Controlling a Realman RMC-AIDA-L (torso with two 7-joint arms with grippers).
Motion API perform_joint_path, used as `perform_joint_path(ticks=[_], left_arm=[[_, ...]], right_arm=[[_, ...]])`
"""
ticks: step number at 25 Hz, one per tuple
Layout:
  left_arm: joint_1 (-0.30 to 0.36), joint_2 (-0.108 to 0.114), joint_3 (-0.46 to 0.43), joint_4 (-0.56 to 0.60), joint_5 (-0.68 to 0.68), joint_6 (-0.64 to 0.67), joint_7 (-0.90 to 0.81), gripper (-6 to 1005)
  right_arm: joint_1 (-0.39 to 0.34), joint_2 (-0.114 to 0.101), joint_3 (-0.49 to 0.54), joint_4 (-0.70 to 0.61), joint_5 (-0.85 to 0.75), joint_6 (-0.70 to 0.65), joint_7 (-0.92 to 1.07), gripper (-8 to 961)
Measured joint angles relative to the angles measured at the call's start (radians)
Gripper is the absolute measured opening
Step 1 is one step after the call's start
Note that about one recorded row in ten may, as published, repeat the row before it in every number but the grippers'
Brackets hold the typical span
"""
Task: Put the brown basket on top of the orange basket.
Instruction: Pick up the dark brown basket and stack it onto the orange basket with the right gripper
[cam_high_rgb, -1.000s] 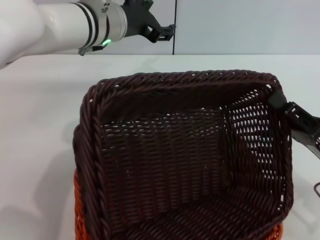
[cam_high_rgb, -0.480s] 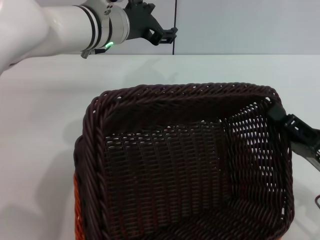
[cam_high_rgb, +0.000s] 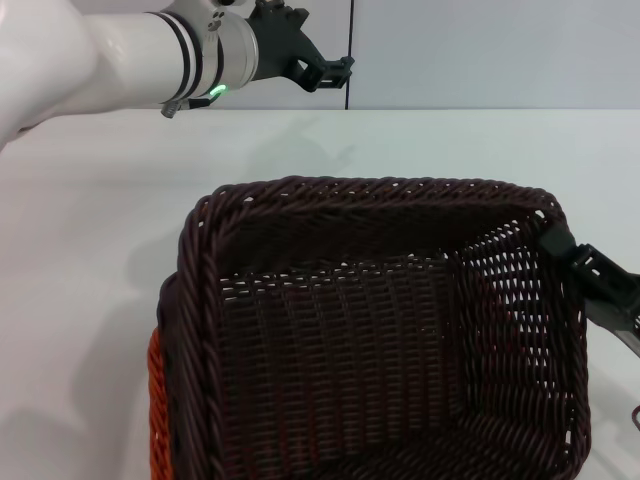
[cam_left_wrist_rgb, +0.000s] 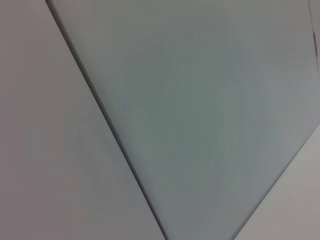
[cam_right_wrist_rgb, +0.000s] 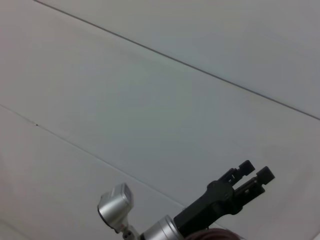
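The dark brown rectangular woven basket (cam_high_rgb: 385, 340) is pinched at its right rim by the right pincer (cam_high_rgb: 562, 243), sitting directly over the bright orange woven basket (cam_high_rgb: 157, 400), while the left pincer (cam_high_rgb: 335, 68) is parked well beyond it, wide open.

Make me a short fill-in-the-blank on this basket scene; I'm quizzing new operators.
1. The brown basket sits over the ____ basket.
2. The right gripper holds the brown basket by its ____.
3. The left gripper, raised beyond the table, holds ____.

Missing words: orange; rim; nothing
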Motion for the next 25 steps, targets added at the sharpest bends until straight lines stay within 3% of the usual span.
perform_joint_path(ticks=[11, 25], left_arm=[[-0.004, 0.000, 0.000, -0.002, 0.000, 0.000, 0.007, 810], [-0.005, 0.000, 0.000, -0.002, -0.001, -0.001, 0.009, 810]], right_arm=[[0.001, -0.003, -0.001, 0.020, 0.000, -0.069, 0.018, 192], [0.056, -0.009, -0.011, -0.063, -0.065, -0.119, 0.082, 193]])
